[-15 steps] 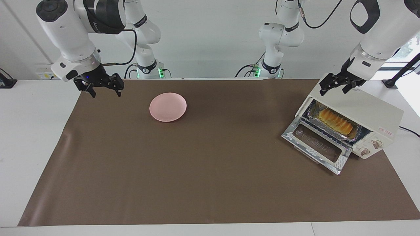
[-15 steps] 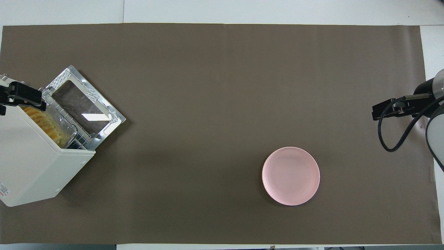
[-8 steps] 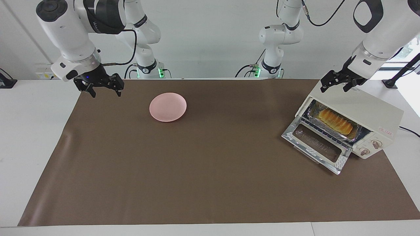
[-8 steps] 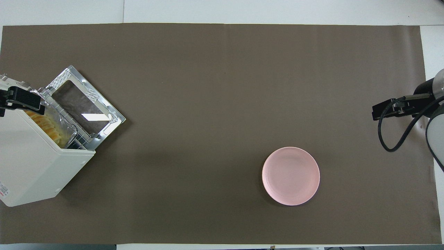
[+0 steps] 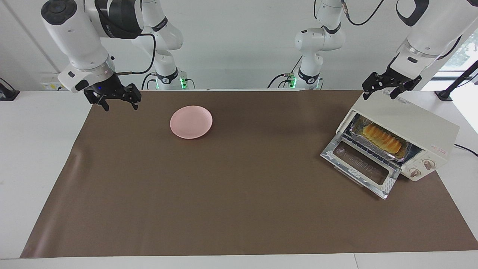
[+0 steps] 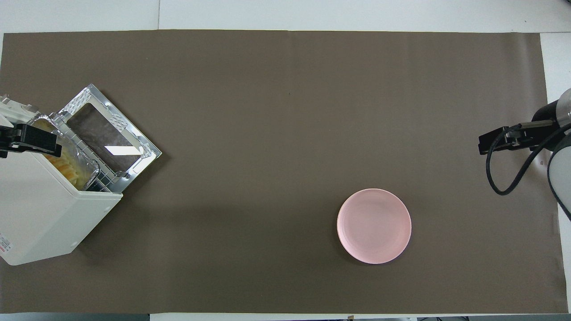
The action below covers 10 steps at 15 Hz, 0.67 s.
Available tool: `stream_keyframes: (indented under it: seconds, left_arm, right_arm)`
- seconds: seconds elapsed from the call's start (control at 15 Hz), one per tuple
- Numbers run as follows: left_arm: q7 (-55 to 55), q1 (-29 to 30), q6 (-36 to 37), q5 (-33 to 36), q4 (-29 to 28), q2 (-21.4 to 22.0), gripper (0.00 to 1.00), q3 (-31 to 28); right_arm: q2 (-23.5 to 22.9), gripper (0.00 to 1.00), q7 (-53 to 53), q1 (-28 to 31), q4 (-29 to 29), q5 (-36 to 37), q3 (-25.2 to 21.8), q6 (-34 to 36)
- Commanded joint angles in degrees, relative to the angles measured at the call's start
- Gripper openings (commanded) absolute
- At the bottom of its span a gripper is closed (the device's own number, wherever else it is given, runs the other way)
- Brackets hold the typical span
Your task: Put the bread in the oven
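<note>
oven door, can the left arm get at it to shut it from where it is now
Probably yes. The left hand is open and empty above the cream-white toaster oven's top, and the dropped glass door lies bare on the brown mat with nothing in front of it.

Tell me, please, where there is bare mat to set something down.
Bare brown mat spans between the pink plate and the oven. It is crowded by the oven's lowered door, below the open left gripper.

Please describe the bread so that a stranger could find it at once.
Look at the cream-white oven at the left arm's end of the table, its glass door folded down. Inside lies a crinkled foil tray; the bread is the ridged golden loaf in it, the only orange thing there.
</note>
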<state>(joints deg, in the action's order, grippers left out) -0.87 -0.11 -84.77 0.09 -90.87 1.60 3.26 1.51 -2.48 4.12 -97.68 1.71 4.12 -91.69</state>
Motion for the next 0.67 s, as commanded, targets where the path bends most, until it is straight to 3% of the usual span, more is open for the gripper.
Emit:
stream_keyframes:
  seconds: [0.0,0.6]
  left_arm:
    - [0.9,0.6,-2.9,-0.2,-2.1,1.1,1.0,0.9]
    - [0.6,0.5,-3.1,-0.8,-4.1,1.9,1.0,1.0]
  right_arm:
    - [0.4,1.0,-0.3,0.5,-0.1,0.2,0.4,0.9]
    - [0.4,1.0,-0.3,0.5,0.0,0.2,0.4,0.8]
